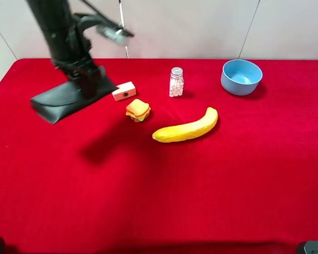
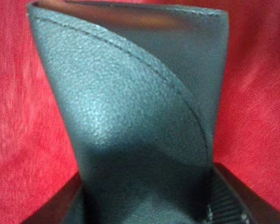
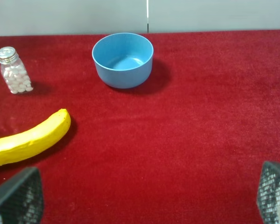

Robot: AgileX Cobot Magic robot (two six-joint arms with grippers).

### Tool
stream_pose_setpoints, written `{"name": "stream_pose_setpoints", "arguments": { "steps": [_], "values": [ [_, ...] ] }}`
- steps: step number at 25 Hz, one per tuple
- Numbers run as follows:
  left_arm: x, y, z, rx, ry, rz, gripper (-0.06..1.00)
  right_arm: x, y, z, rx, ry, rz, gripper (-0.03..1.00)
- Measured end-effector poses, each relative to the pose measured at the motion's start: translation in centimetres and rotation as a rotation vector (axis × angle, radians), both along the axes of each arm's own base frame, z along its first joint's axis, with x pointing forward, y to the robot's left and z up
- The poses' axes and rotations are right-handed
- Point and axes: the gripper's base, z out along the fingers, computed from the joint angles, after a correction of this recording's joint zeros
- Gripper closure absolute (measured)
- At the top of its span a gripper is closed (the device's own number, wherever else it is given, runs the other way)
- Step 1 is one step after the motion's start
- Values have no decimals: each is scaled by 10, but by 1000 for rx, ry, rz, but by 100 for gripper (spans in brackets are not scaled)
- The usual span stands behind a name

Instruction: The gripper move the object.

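The object, a flat black leather-like glasses case (image 1: 61, 100), is held by my left gripper (image 1: 90, 83) at the far left of the red table. The gripper is shut on the case's right end, and the case hangs tilted with its left end lower. In the left wrist view the case (image 2: 130, 107) fills the frame, its curved stitched flap visible, with black fingers (image 2: 238, 203) on either side at its base. Whether it touches the cloth I cannot tell. My right gripper (image 3: 144, 205) is open and empty, well away from the case.
A small white-and-pink toy camera (image 1: 124, 91) lies just right of the case. A toy sandwich (image 1: 138, 110), a banana (image 1: 186, 128), a pill bottle (image 1: 176, 82) and a blue bowl (image 1: 241, 76) stand further right on the red cloth (image 1: 201, 185).
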Motion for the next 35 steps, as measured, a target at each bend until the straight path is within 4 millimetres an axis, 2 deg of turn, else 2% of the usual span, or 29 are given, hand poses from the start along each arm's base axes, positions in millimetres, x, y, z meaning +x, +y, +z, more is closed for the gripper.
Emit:
{"name": "stream_pose_setpoints", "arguments": {
  "steps": [8,16,28,35],
  "values": [
    [-10,-55,35,-68,-112,-107,45,0,0,0,0,0,0,27],
    [-23,-110,59,-177,-250,-219,45,0,0,0,0,0,0,27],
    [-35,-211,47,-241,-283,-397,46,0,0,0,0,0,0,27],
    [-61,-258,34,-260,-293,-550,46,0,0,0,0,0,0,27]
  ]
}}
